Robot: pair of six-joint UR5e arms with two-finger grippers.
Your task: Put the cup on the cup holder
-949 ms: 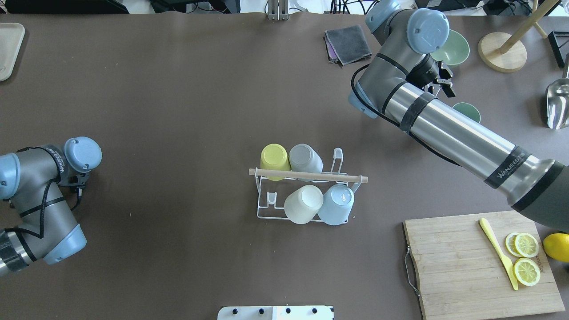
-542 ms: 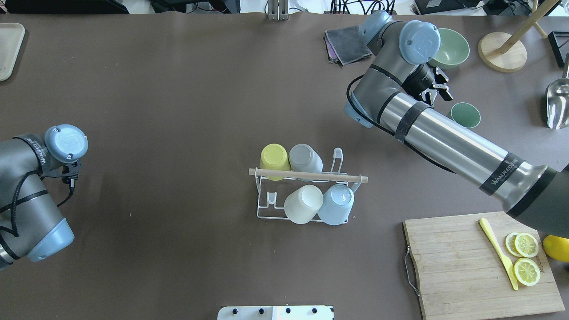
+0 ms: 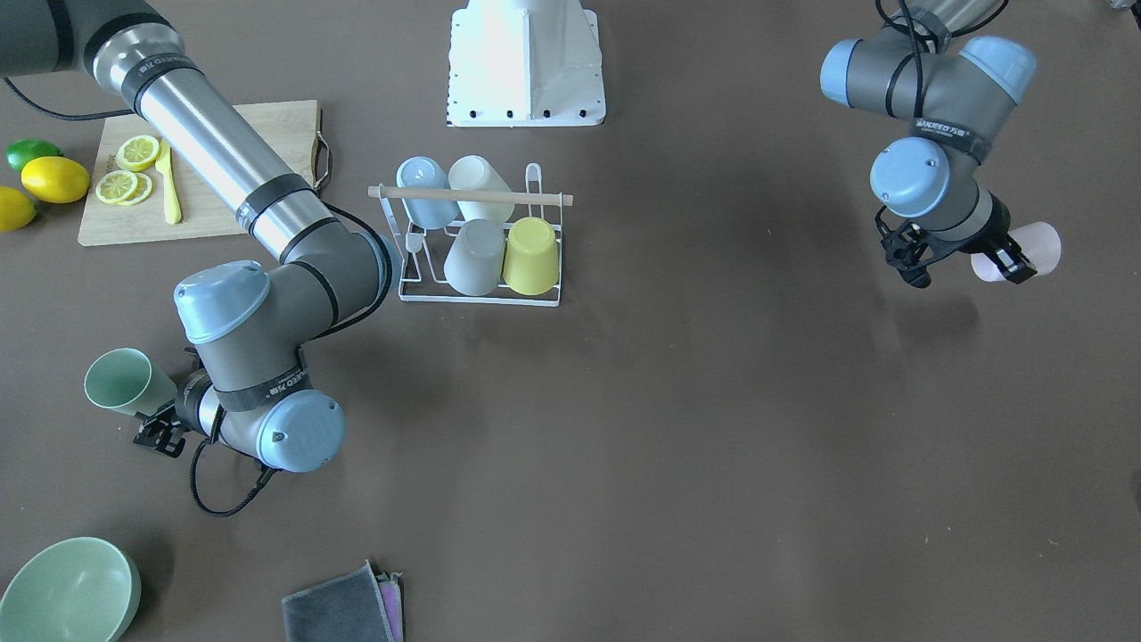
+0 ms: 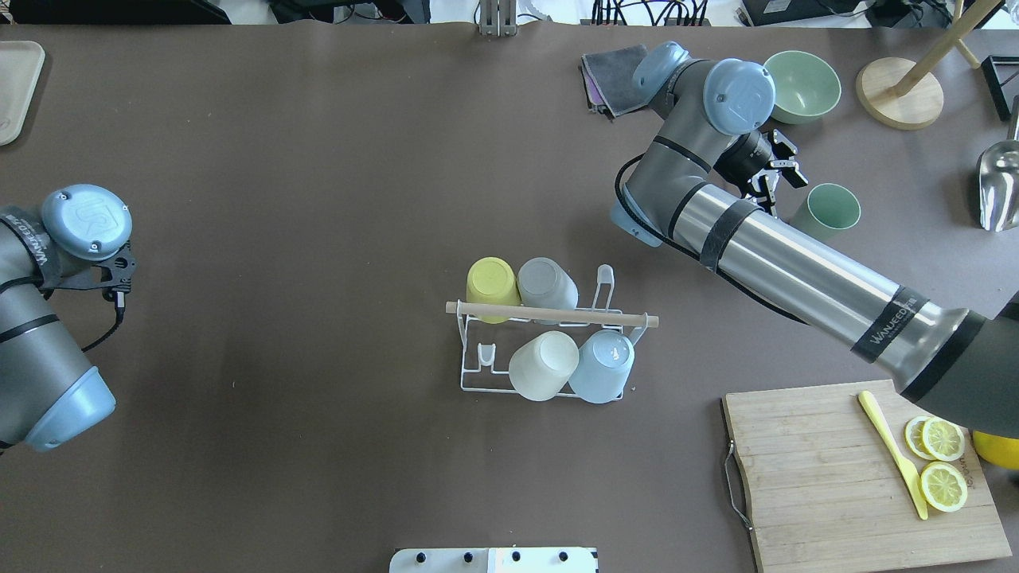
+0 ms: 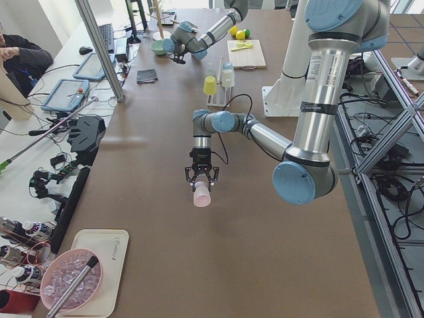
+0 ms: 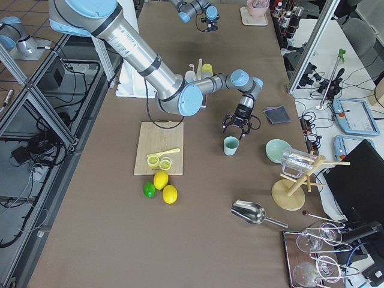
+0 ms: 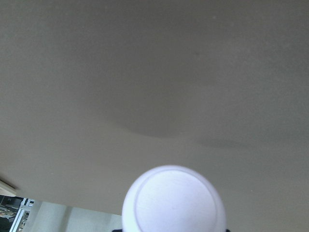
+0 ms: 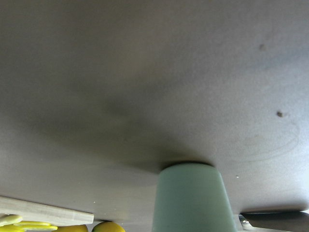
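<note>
The cup holder [image 4: 557, 316], a white wire rack with a wooden rod, stands mid-table with several cups upside down on its prongs; it also shows in the front view [image 3: 472, 193]. My right gripper [image 4: 778, 172] is open by a green cup [image 4: 829, 209], which is upright at the far right. In the right wrist view the green cup [image 8: 190, 198] reaches down to the table. My left gripper [image 3: 1010, 259] is shut on a pink cup [image 3: 1032, 249] and holds it sideways above the table, far from the rack. The pink cup's base [image 7: 174, 200] fills the bottom of the left wrist view.
Two prongs [image 4: 605, 278] on the rack are bare. A green bowl [image 4: 804, 86], a grey cloth [image 4: 625, 78], a wooden stand [image 4: 899, 95] and a metal scoop [image 4: 999, 183] lie at the far right. A cutting board [image 4: 828, 477] holds lemon slices and a yellow knife.
The right gripper moved slightly lower by the green cup, which stayed upright. The left wrist rose higher above the table.
</note>
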